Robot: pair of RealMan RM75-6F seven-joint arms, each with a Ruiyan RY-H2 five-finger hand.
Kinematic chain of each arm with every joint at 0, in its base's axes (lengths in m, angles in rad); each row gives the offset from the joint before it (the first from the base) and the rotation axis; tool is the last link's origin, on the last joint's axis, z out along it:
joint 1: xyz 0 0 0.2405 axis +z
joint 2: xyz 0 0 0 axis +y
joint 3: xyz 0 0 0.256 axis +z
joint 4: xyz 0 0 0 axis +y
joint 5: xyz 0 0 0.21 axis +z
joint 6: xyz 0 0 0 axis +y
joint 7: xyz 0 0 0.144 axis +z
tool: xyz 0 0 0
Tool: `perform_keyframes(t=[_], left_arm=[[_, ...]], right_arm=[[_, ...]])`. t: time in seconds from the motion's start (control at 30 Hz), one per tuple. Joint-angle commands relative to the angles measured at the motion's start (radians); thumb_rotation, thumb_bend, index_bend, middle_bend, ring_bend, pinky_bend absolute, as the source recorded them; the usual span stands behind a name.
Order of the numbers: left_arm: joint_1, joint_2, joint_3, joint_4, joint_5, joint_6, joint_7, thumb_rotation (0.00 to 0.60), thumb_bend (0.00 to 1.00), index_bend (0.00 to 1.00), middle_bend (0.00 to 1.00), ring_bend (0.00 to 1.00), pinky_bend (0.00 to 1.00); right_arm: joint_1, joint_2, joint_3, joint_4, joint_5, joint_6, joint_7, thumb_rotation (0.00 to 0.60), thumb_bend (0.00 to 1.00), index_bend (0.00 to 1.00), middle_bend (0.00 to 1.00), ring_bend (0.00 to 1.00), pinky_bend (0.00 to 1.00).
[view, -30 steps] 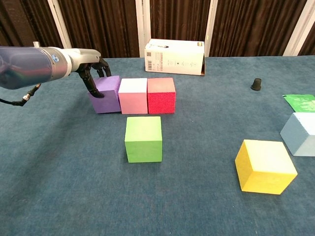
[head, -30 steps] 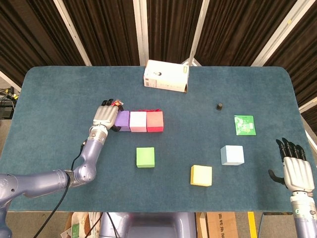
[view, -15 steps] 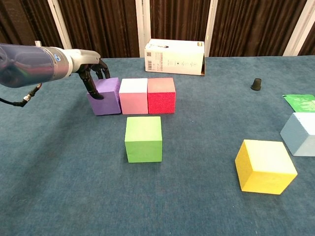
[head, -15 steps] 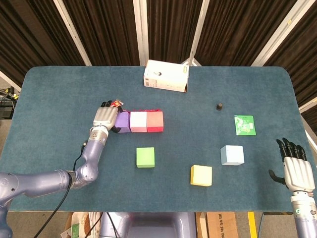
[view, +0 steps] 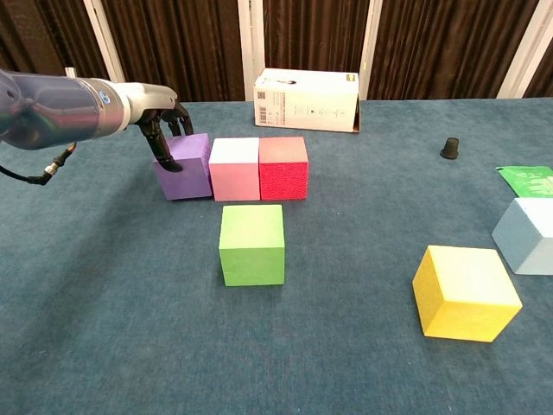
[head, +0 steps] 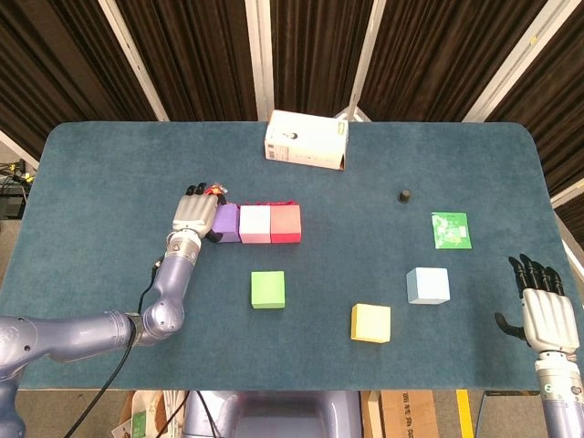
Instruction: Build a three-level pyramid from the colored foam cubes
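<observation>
Purple (head: 226,222), pink (head: 255,224) and red (head: 286,224) foam cubes stand side by side in a row at centre left. In the chest view the purple cube (view: 184,164) touches the pink one (view: 235,169). My left hand (head: 192,214) rests against the purple cube's left side, its fingers (view: 162,143) pointing down along it and half open. A green cube (head: 268,289) lies in front of the row. A yellow cube (head: 370,323) and a light blue cube (head: 428,286) sit to the right. My right hand (head: 547,315) hovers open at the table's near right edge.
A white carton (head: 306,140) lies on its side at the back centre. A small black knob (head: 403,195) and a flat green packet (head: 451,229) sit at the right. Dark curtains hang behind the blue table (head: 109,182).
The left hand has barely shifted against the purple cube. The right hand has not moved. The cubes stay put.
</observation>
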Motion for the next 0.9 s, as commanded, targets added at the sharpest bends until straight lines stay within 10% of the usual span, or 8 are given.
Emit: perform_keyframes(t=[0.03, 0.9], left_arm=[[0.0, -0.003, 0.001, 0.003, 0.0, -0.002, 0.004, 0.6, 0.38, 0.31, 0.26, 0.0, 0.0], [-0.002, -0.028, -0.002, 0.019, 0.013, 0.0, 0.019, 0.6, 0.37, 0.27, 0.21, 0.0, 0.0]], right_arm=[[0.001, 0.0, 0.0, 0.0, 0.001, -0.002, 0.001, 0.6, 0.29, 0.03, 0.02, 0.0, 0.0], [0.0, 0.011, -0.001, -0.008, 0.009, -0.007, 0.005, 0.6, 0.29, 0.03, 0.02, 0.0, 0.0]])
